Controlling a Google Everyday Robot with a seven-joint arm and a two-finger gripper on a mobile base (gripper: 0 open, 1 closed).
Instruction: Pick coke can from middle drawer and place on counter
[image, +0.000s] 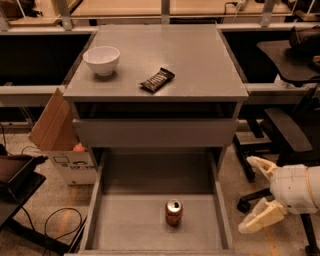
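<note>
The coke can (173, 212) stands upright on the floor of the open middle drawer (125, 227), near its front and a little right of centre. The counter (190, 55) is the grey top of the cabinet above. My gripper (253, 195) is low at the right, outside the drawer's right wall and about level with the can. Its two cream fingers are spread apart and hold nothing.
A white bowl (102, 59) and a dark snack-bar wrapper (157, 80) lie on the counter's left and middle. A shut drawer front (155, 132) sits above the open drawer. A cardboard box (57, 135) stands at the left, and an office chair (287, 132) at the right.
</note>
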